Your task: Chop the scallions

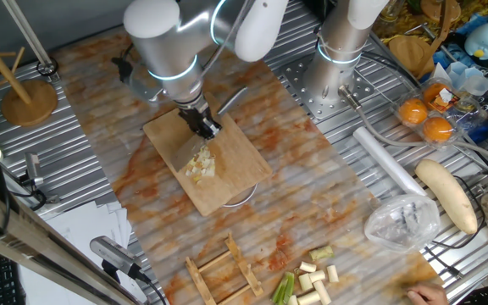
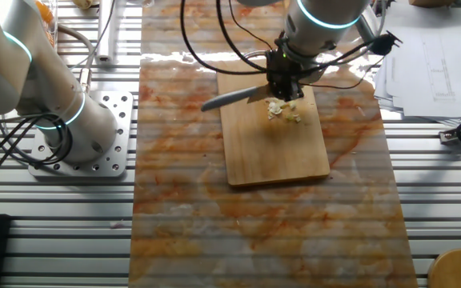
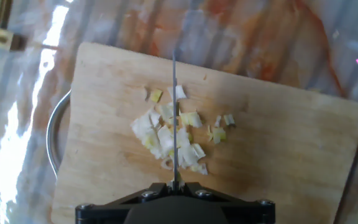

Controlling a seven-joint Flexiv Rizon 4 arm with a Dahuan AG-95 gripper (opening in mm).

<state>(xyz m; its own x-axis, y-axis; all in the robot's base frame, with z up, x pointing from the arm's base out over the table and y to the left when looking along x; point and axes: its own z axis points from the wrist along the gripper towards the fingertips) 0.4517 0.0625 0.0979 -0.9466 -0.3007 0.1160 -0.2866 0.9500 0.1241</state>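
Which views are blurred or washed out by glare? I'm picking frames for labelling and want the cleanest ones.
Hand view: soft overall, strong glare on the table cover at left; the knife appears edge-on over the chopped scallions. One fixed view: fairly sharp, the gripper dark above the cutting board. The other fixed view: bright reflections on the cover's far edge, scallion bits tiny.

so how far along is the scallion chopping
A pile of chopped scallion bits already lies on the cutting board. In hand: the gripper holds the knife, its blade over the pile, mid-chop. Left: several whole scallion segments sit uncut at the table's edge, off the board.
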